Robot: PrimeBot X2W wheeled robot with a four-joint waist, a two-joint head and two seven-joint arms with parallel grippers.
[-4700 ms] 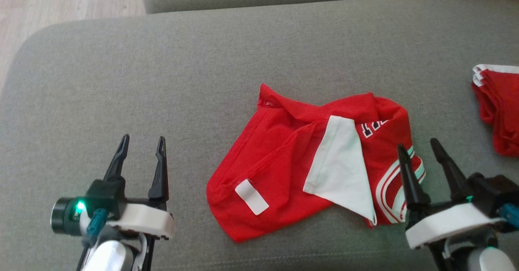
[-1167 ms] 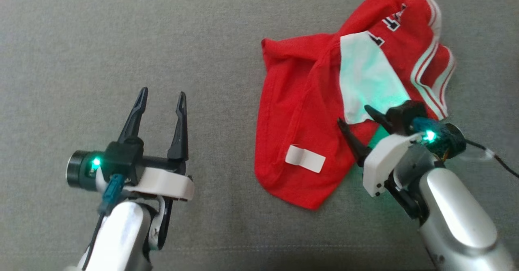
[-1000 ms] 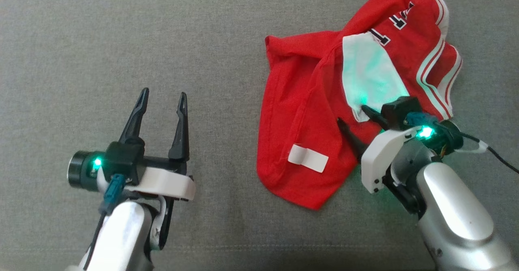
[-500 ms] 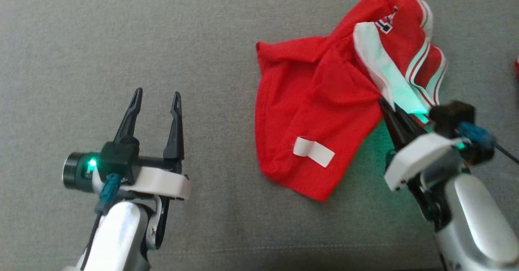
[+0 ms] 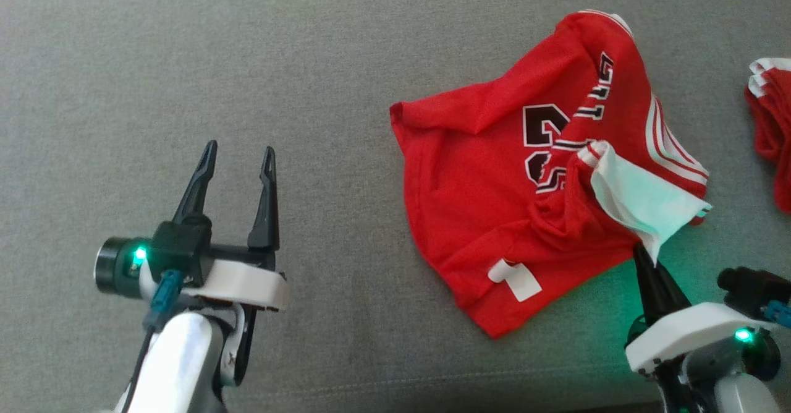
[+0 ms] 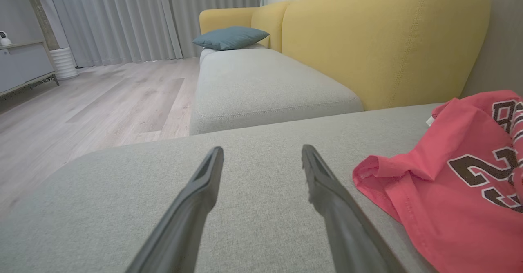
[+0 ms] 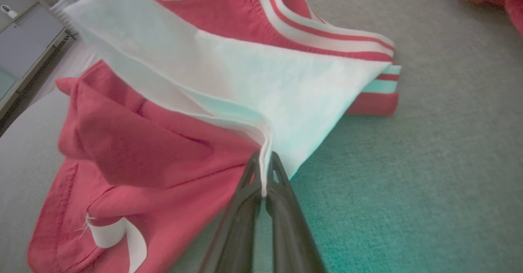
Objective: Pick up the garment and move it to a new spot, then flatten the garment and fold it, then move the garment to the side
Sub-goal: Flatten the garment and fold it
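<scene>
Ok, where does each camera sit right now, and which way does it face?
Head view: on the head, facing down at the grey cushion; left tool lower left, right tool lower right.
Left wrist view: left wrist, facing across the cushion toward the yellow backrest; its open tool.
Right wrist view: right wrist, facing the jersey its shut tool pinches.
Shared: the jersey, in all three.

Bare grey cushion (image 5: 185,60) left of the garment (image 5: 482,209) (second red pile (image 5: 769,135) at right edge)
</scene>
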